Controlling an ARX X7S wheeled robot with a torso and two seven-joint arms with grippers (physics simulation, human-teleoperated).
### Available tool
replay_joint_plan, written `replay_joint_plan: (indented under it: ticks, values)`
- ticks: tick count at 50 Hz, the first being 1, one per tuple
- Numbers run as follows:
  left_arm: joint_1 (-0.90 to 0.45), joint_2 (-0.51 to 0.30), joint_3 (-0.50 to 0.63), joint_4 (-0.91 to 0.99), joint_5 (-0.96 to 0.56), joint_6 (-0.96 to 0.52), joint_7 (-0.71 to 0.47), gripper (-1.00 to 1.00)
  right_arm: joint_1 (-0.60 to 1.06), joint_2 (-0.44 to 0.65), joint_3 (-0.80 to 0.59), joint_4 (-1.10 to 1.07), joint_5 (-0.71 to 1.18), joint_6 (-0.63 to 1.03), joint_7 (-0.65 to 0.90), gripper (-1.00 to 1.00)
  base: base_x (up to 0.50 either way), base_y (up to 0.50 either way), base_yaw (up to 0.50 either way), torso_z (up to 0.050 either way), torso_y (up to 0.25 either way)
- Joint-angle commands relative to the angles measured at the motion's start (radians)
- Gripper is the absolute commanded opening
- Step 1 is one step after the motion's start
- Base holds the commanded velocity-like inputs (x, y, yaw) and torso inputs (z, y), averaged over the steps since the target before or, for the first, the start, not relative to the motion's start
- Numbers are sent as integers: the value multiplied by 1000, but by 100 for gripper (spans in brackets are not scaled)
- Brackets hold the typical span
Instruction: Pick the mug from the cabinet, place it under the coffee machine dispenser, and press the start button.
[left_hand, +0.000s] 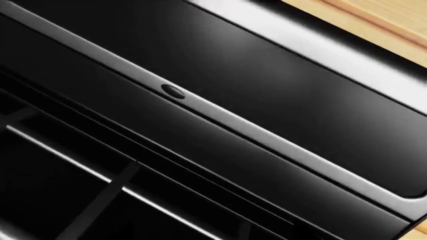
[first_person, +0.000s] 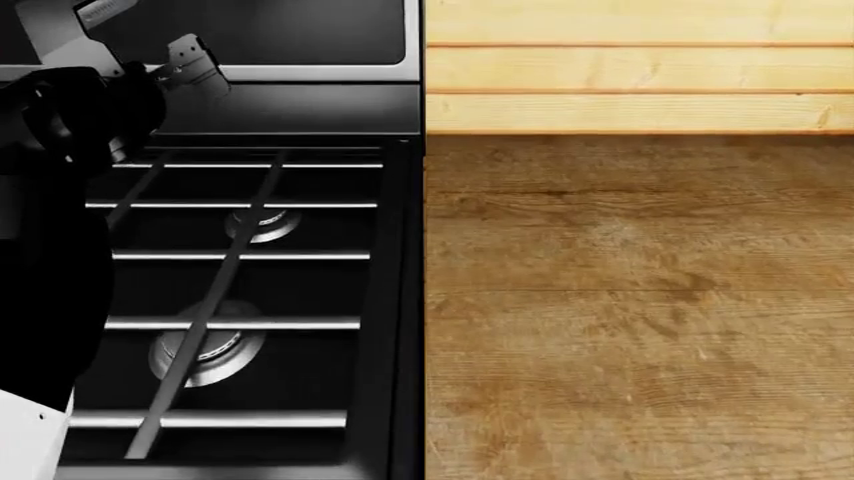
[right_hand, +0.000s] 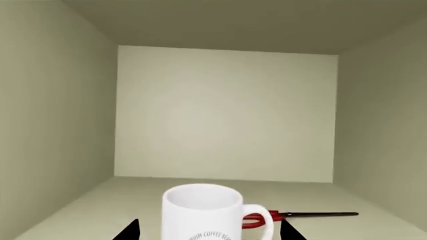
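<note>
Cabinet (right_hand: 227, 115): mug (right_hand: 202, 212) bottom cropped.

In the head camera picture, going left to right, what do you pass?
Left arm → stove burner grates → wooden countertop.

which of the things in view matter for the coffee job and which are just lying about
For the job:
- mug, upright on the cabinet floor
- right gripper, a fingertip showing either side of the mug

Lying about:
- red-handled scissors, flat behind the mug's handle
- stove with burners and grates, under the left arm
- wooden counter

Coffee machine: not in view.
</note>
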Motion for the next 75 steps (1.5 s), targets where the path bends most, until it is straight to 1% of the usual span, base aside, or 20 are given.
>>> replay_joint_plan:
  ticks: [1, 6, 21, 22, 33, 41, 43, 47, 51, 57, 75]
  values:
    - [1, -1, 0, 0, 0, 2, 1, 100, 48, -90, -16, 313, -56, -179, -77, 100, 0, 0, 0, 0, 0]
    - [5, -3, -1, 0, 0, 4, 2, 100, 16, -106, 9, 326, -93, -191, -78, 100, 0, 0, 0, 0, 0]
    - [6, -5, -4, 0, 0, 7, 6, 100, -64, -121, 141, 326, -227, -209, -90, 100, 0, 0, 0, 0, 0]
    - [6, -5, -3, 0, 0, 8, 7, 100, -68, -123, 145, 327, -243, -211, -92, -100, 0, 0, 0, 0, 0]
    - [5, -6, -4, 0, 0, 9, 11, 100, -87, -134, 189, 326, -372, -224, -84, -100, 3, 0, 1, 0, 0]
    - [1, -6, -4, 0, 0, 11, 11, 100, -49, -132, 210, 323, -419, -267, -69, -100, 2, 0, 1, 0, 0]
    - [2, -7, -4, 0, 0, 11, 11, 100, -41, -127, 212, 277, -416, -265, -80, -100, 6, 0, 0, 0, 0]
    - [4, -7, -5, 0, 0, 12, 9, 100, -93, -86, 234, -12, -385, -123, -60, -100, 0, 0, 0, 0, 0]
    - [3, -8, -5, 0, 0, 12, 9, 100, -98, -71, 241, -116, -371, -59, -57, -100, 0, 0, 0, 0, 0]
    - [1, -10, -6, 0, 0, 12, 7, 100, -113, -57, 250, -180, -361, -44, -57, -100, 0, 0, 0, 0, 0]
    - [-1, -6, -4, 0, 1, 14, 6, 100, -121, -49, 270, -214, -342, -42, -51, -100, 0, 0, 0, 0, 0]
